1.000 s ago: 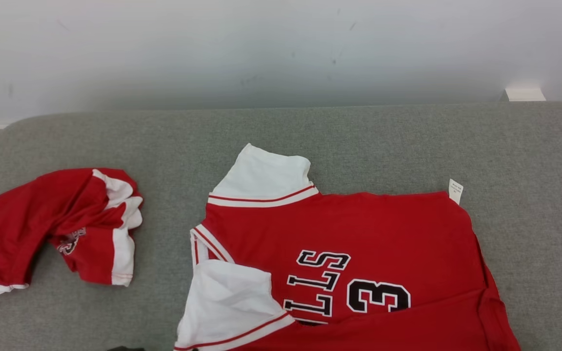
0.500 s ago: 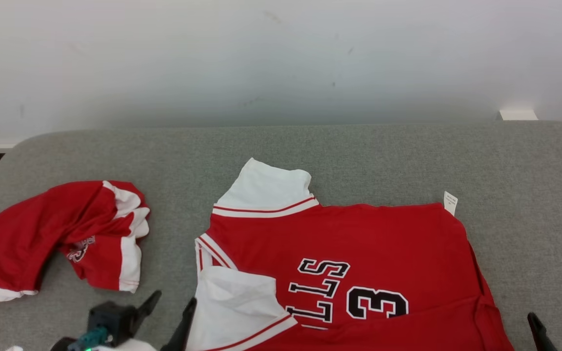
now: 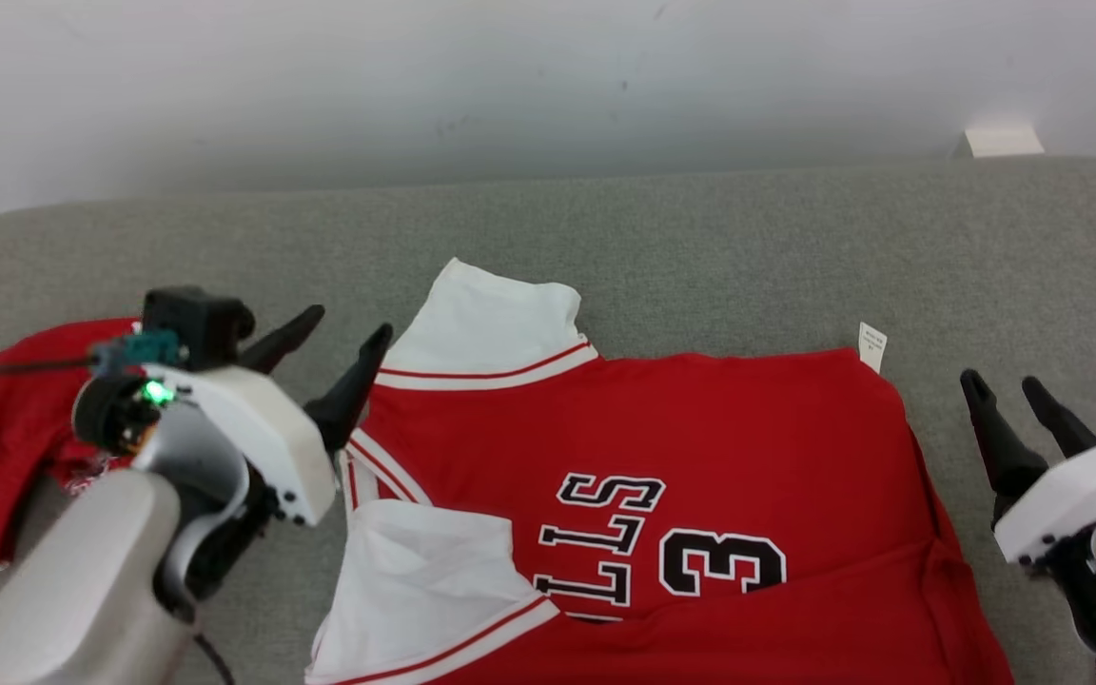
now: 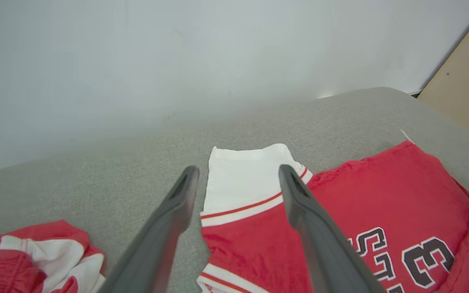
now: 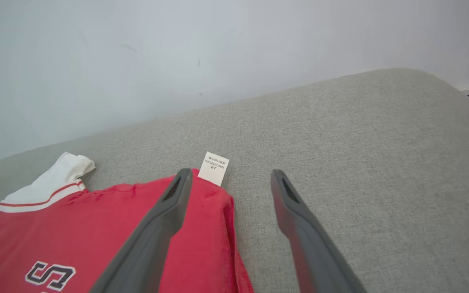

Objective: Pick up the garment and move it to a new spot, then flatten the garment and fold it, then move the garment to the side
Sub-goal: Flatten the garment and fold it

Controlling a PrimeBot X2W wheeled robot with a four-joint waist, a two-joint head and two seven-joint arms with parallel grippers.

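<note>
The garment is a red jersey with white sleeves and black lettering, lying on the grey cushion, its lower part folded over. In the left wrist view the garment lies ahead and to the right, and the garment fills the lower left of the right wrist view. My left gripper hovers open beside the far white sleeve, nothing between its fingers. My right gripper stands open past the jersey's right edge, near the white tag. The left gripper frames the sleeve; the right gripper frames the tag.
A second red and white piece of clothing lies crumpled at the cushion's left, partly behind my left arm. The grey cushion runs to a white wall at the back. A tan panel stands to the right.
Both arms have risen into the head view from the bottom edge, and both grippers have opened. The head camera has shifted, so the whole scene sits differently.
</note>
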